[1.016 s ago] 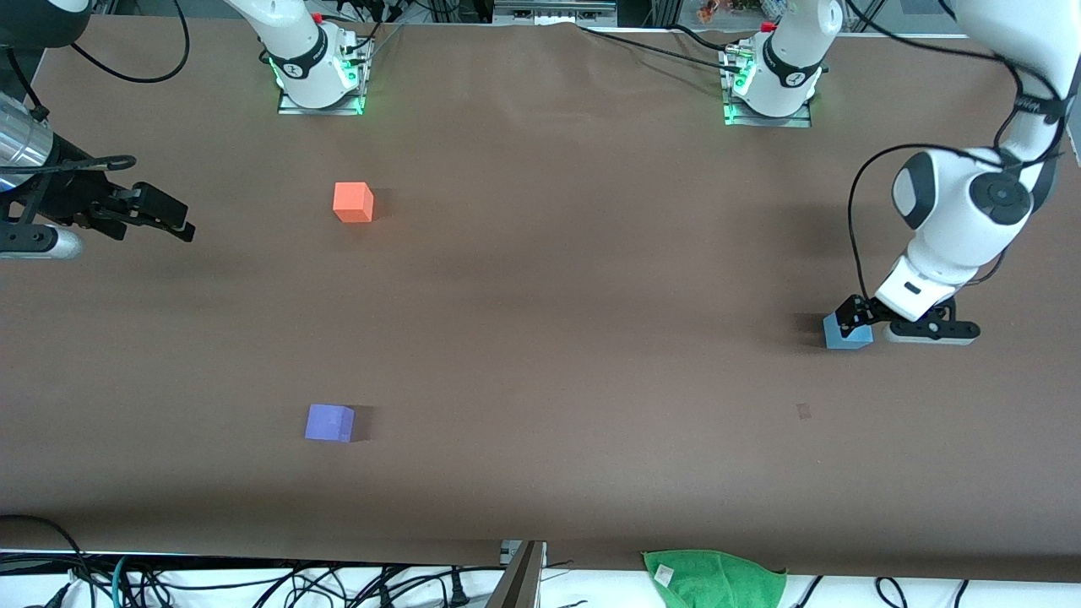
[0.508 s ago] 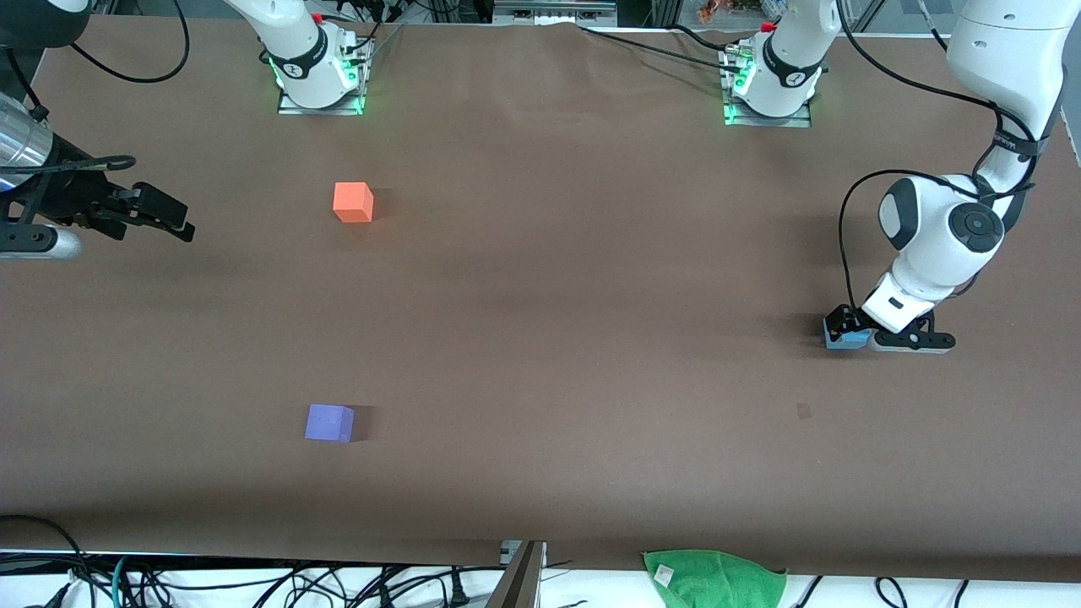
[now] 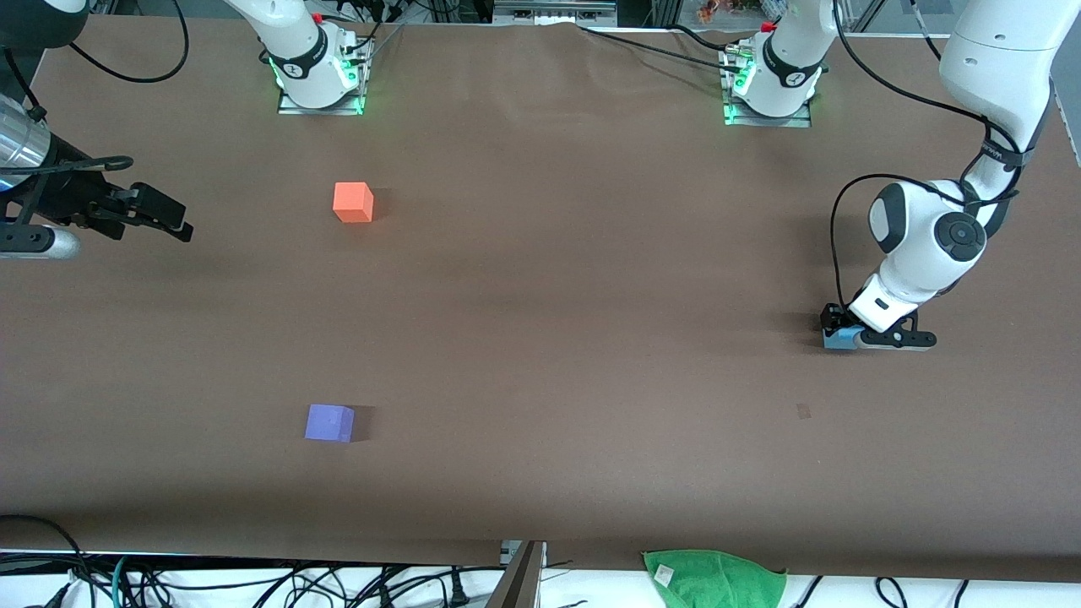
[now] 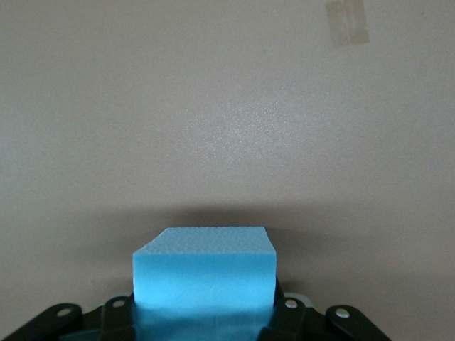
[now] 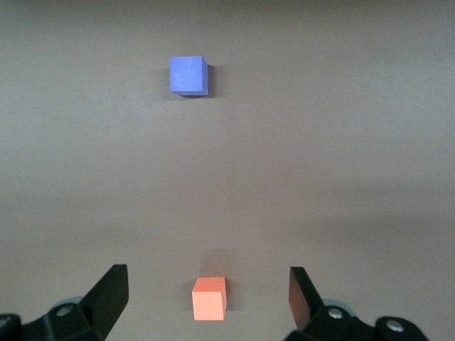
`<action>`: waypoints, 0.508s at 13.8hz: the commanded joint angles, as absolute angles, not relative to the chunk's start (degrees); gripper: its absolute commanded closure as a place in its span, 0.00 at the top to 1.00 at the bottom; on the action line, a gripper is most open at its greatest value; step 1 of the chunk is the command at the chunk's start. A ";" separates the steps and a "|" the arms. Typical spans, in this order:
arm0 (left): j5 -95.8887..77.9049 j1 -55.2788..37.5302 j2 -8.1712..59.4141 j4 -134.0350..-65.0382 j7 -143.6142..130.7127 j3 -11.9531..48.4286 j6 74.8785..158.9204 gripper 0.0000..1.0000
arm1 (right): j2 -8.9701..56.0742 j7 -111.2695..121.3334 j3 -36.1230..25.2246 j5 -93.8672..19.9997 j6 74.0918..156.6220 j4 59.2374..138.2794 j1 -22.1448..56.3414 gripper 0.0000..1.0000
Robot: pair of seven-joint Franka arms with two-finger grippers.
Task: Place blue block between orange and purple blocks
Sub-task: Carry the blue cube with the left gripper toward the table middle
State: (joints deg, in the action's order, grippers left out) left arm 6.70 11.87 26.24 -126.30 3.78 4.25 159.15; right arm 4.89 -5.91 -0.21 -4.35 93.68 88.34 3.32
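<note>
The small sky-blue matte cube [image 3: 839, 339] sits on the brown tabletop [image 3: 557, 338] toward the left arm's end, well apart from the other two cubes. The left end effector [image 3: 842, 331] is down at the tabletop around it; the left wrist view shows the cube [image 4: 204, 280] filling the space between the black finger mounts, though whether the pads are already pressed against its sides I cannot tell. That low, straddling pose fits a grasp made so that the cube can be lifted and carried across. The bright orange matte cube [image 3: 353, 202] lies toward the right arm's end and farther from the front camera, while the violet-purple matte cube [image 3: 329, 422] lies nearer that camera, almost in line with it; a wide stretch of bare tabletop separates them, which is presumably where the sky-blue cube belongs. The right end effector [image 3: 160, 215] waits over the edge of the tabletop at its own arm's end, its fingers spread wide and empty, and its wrist camera looks along the orange cube [image 5: 210, 298] and purple cube [image 5: 188, 74], keeping the gap unobstructed. A green cloth [image 3: 716, 578] hangs at the tabletop's edge, nearest the front camera, clear of the work.
</note>
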 commanded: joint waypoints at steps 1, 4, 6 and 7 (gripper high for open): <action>7.73 12.57 25.40 -125.78 4.31 4.66 158.56 0.26 | 4.66 -5.27 -0.35 -5.36 92.99 88.07 3.08 1.00; 7.73 11.61 22.07 -124.28 3.96 5.53 155.59 0.27 | 4.66 -5.27 -0.35 -5.36 92.99 88.07 3.08 1.00; 7.65 11.51 20.40 -120.35 3.61 7.55 147.53 0.29 | 4.66 -5.27 -0.35 -5.36 92.99 88.07 2.99 1.00; 7.56 11.51 20.04 -117.28 3.52 8.43 142.26 0.29 | 4.75 -5.27 -0.35 -5.36 92.99 88.07 2.99 1.00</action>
State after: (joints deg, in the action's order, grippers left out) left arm 6.70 11.64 22.23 -121.48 3.74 7.10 150.59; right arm 4.89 -5.91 -0.23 -4.35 93.65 88.34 3.29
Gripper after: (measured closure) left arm 0.419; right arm 0.000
